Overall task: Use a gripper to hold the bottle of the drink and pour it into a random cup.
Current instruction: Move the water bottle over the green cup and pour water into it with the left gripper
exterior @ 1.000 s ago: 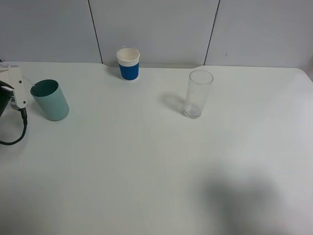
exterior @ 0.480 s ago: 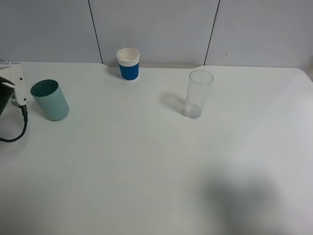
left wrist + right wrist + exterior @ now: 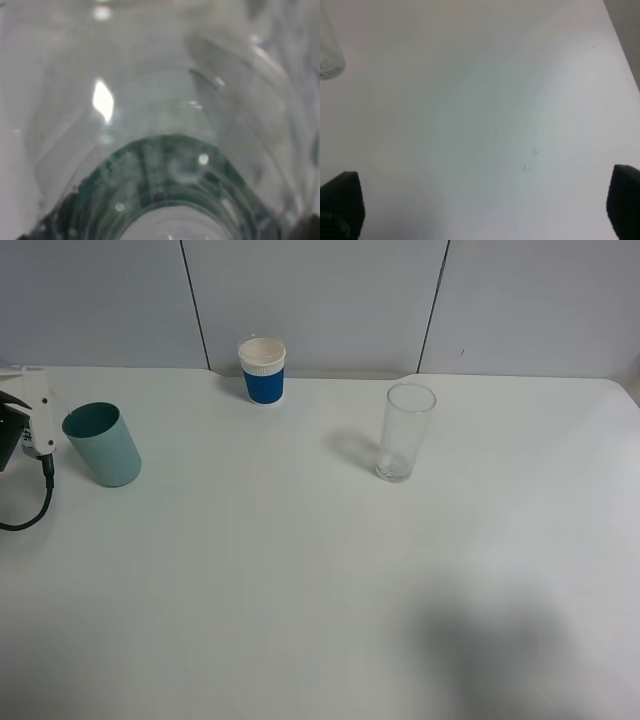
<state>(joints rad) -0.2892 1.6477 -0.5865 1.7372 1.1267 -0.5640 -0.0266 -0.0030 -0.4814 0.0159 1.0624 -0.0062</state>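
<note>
Bottle of the drink (image 3: 150,115) hard up against the left wrist camera and filling that view: clear ribbed plastic with a bright glint, a dark green label band (image 3: 165,172) curving around it, all blurred at such close range. Hidden in the high view, beyond the left edge. Left gripper (image 3: 32,418) just showing at the far-left edge of the table (image 3: 300,580), white body only, with a black cable (image 3: 38,502) looping from it toward the near side. Jaws themselves out of sight, closed down tight, apparently clamped on the bottle. Cup (image 3: 103,448) standing on the table just right of that gripper, teal outside and darker green inside, mouth up, close to the white body but seemingly not touching it. Blue-and-white paper cup (image 3: 263,370) upright at the far side, against the grey wall (image 3: 320,300), left of centre and well apart from the teal cup. Tall clear glass (image 3: 405,431) upright right of centre, nearer than the paper cup, well apart from both cups. Right gripper (image 3: 482,202) above bare white table, black fingertips (image 3: 340,207) spread wide with nothing between them. Base of the glass (image 3: 327,55) at one corner of the right wrist view, and two tiny droplets (image 3: 530,160) on the tabletop between the spread fingers and the glass. Soft dark shadow (image 3: 480,640) on the near-right part of the table.
</note>
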